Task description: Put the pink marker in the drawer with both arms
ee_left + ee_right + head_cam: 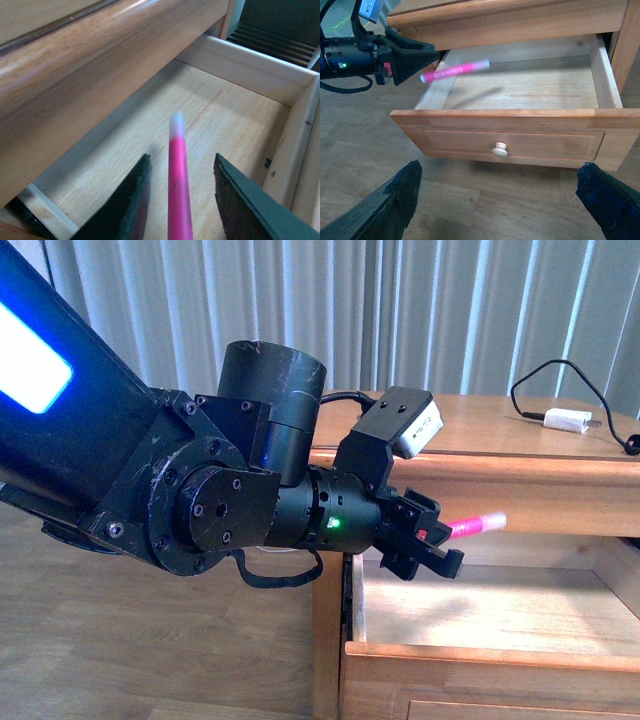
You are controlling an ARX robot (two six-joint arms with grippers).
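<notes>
the left arm fills the left half of the front view, with a green light lit near its wrist. the left tool is over the left end of the open drawer, just below the front edge of the bench. its jaws are set wide: in the left wrist view a gap shows between each of the fingers and the pink marker. the pink marker is blurred. it lies in line with the left tool, white end pointing away from it, and sits above the pale drawer floor, not resting on it. whether its near end touches the tool cannot be told. the drawer's round knob faces the right tool. the right tool is wide, holds nothing, and hangs in front of the drawer, apart from it. further right, a white charger plug lies on the bench.
</notes>
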